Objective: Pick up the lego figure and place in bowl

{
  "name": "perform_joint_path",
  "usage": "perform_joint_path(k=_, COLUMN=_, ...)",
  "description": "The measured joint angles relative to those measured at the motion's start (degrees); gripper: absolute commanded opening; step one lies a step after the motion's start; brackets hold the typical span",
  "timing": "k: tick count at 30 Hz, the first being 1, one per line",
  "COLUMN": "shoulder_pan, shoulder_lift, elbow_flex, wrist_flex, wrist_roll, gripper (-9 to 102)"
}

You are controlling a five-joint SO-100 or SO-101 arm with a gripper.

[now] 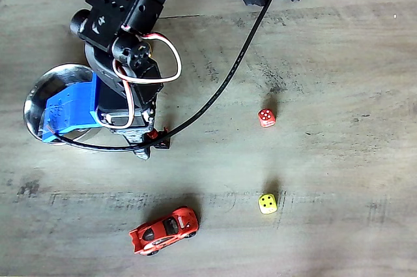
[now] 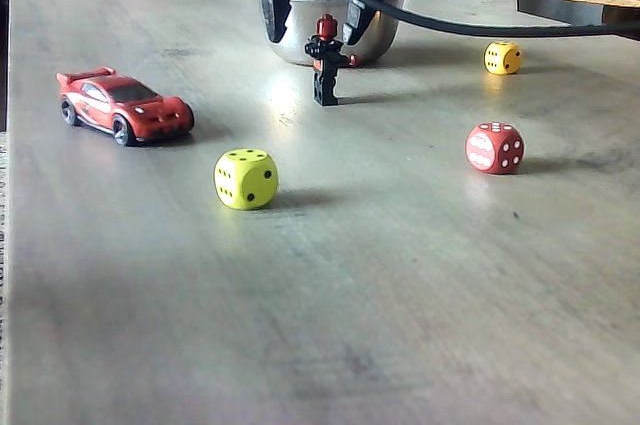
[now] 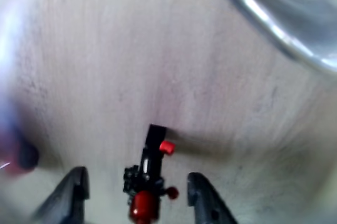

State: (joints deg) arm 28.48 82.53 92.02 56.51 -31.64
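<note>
The lego figure (image 2: 325, 70) stands upright on the wooden table just in front of the steel bowl (image 2: 375, 43), black with a red head. My gripper (image 2: 312, 37) is open, one finger on each side of the figure's top and neither pressing on it. In the wrist view the figure (image 3: 149, 179) sits between the two dark fingertips (image 3: 72, 195) of the gripper (image 3: 137, 177), and the bowl's rim (image 3: 274, 21) curves across the top right. From above, the arm covers much of the bowl (image 1: 38, 94), with the gripper (image 1: 151, 144) over the figure (image 1: 156, 137) beside the bowl.
A red toy car (image 1: 164, 229) (image 2: 125, 105) lies near the table's front. A yellow die (image 1: 267, 203) (image 2: 246, 178) and a red die (image 1: 266, 117) (image 2: 494, 148) sit apart on open table. Another yellow die (image 2: 502, 57) rests near the bowl. A black cable (image 1: 221, 88) hangs across.
</note>
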Motion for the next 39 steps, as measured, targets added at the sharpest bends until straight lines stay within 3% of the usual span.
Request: perform_joint_path(k=39, shoulder_pan=-1.6, shoulder_lift=-3.3, elbow_flex=0.3, wrist_flex=0.0, wrist_roll=0.0, gripper=20)
